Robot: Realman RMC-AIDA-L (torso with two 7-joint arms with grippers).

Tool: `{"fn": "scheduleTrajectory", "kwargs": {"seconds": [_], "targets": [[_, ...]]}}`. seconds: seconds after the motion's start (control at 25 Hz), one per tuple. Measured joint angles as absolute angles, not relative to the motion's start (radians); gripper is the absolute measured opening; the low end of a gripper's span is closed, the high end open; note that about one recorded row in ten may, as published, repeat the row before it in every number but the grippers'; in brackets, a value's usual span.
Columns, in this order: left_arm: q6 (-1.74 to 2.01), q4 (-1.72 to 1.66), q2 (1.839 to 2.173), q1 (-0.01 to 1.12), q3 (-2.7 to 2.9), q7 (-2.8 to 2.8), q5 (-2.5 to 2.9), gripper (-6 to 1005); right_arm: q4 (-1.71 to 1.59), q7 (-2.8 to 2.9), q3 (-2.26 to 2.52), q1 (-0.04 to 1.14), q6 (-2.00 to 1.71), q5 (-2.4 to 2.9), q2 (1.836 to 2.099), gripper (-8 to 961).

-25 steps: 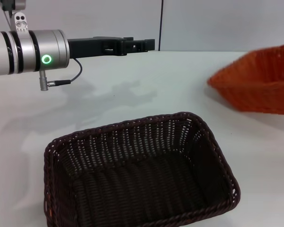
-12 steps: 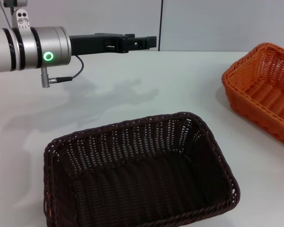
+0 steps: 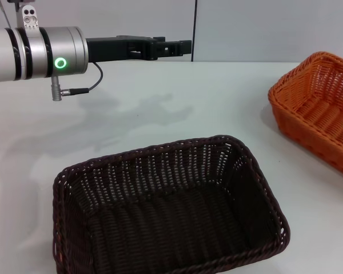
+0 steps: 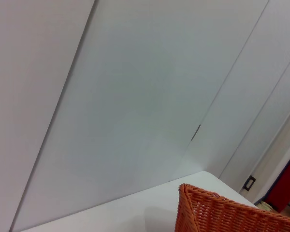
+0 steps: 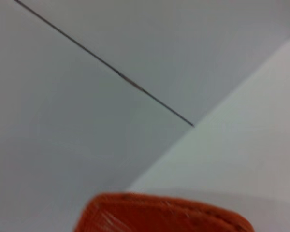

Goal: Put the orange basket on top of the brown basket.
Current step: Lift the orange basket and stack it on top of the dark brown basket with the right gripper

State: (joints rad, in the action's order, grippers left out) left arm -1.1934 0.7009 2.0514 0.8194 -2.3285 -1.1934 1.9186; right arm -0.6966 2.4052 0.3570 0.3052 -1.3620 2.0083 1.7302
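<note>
Brown basket (image 3: 168,211) sits upright on the white desk (image 3: 177,108) at the near edge, roughly mid-width, its open mouth up and nothing inside it. One long side runs along the near edge, slightly skewed.

Orange basket (image 3: 317,108) stands on the desk at the right edge, towards the far side, partly cut off by the head view's border. It is well apart from the brown basket, with bare desk between them. It is upright, rim up, interior visible and holding nothing. The left wrist view catches one corner of its braided rim (image 4: 217,210); the right wrist view shows a blurred strip of orange rim (image 5: 164,212) very close to the lens.

Left arm reaches horizontally above the far left part of the desk, a green ring lit on its silver wrist section. Left gripper (image 3: 180,47) points towards the far edge centre, clear of both baskets, carrying nothing. Its fingers are spread.

Right gripper not seen in any view; state cannot be told.
</note>
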Motion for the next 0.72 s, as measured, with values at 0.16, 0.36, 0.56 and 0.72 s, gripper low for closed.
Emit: {"fn": "scheduleTrajectory", "kwargs": {"seconds": [0.16, 0.36, 0.56, 0.72], "targets": [[-1.189, 0.699, 2.050, 0.825, -2.328, -1.193, 1.923, 827, -0.708, 2.482, 0.298, 0.357, -1.414, 2.212, 1.699, 419], [-1.169, 0.678, 2.047, 0.845, -2.292, -1.194, 1.924, 827, -0.702, 2.522, 0.275, 0.405, -1.449, 2.342, 1.677, 606], [-1.140, 0.676, 2.049, 0.852, -2.265, -1.192, 1.923, 827, -0.675, 2.526, 0.286, 0.431, -1.452, 2.349, 1.676, 714], [-1.136, 0.675, 2.050, 0.852, -2.264, -1.188, 1.919, 827, -0.644, 2.527, 0.308, 0.446, -1.442, 2.351, 1.677, 714]]}}
